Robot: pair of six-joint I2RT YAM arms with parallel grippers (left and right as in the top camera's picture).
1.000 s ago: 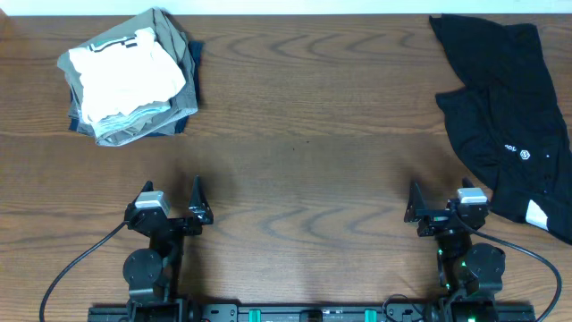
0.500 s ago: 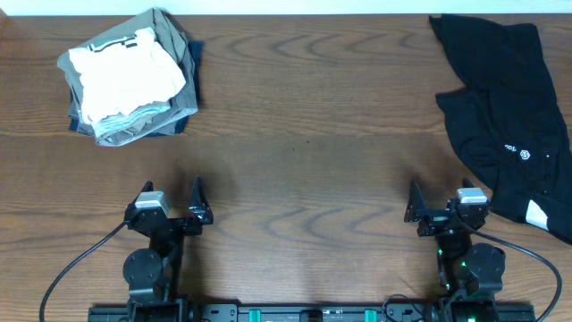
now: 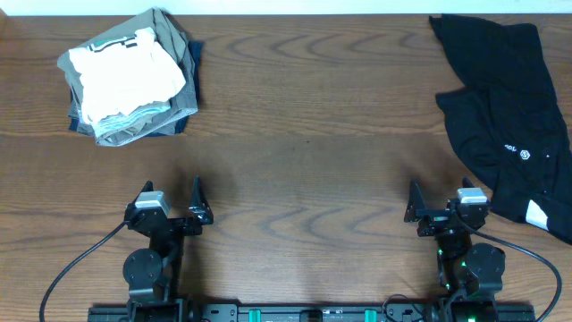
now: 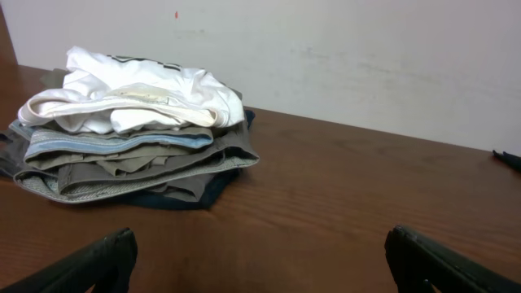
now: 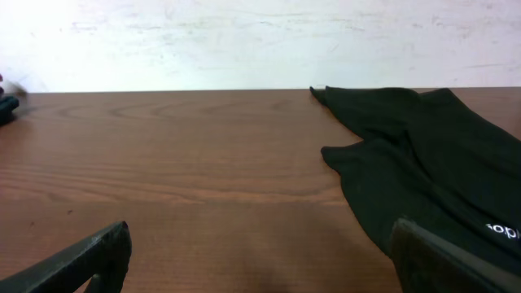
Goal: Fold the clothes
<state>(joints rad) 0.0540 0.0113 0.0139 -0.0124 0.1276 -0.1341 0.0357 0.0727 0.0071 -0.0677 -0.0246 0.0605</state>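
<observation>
Right gripper (image 3: 440, 197): we see it released, fingers spread wide with nothing between them, well above the near edge of the table (image 3: 304, 134).
Left gripper (image 3: 172, 195): likewise released and empty, parked the same way on its own side.
Nearest cloth: the lower end of the black garment (image 3: 505, 107) lies just beside our right gripper, on its outer, right-hand side. We cannot tell whether it touches the arm's base.
Bulk of the black garment: ahead of the right gripper and off to its right. In the right wrist view it (image 5: 423, 163) fills the right half of the scene, and bare wood lies straight in front.
Long axis: it runs away from the right gripper towards the far edge, leaning slightly inward at the far end. The garment is rumpled, not spread flat.
Small logo (image 3: 518, 152): on the cloth ahead-right of the right gripper.
Nearer arm: the right, plainly. The left gripper is well apart from this garment, across the whole table.
Stack of folded clothes (image 3: 130, 76): far ahead of the left gripper and a little to its left, with a white T-shirt (image 4: 138, 94) on top. It looks finished to us.
Coming move, as we judge it: the right arm reaches forward and rightward for the black garment's edge, to drag it towards the centre.
</observation>
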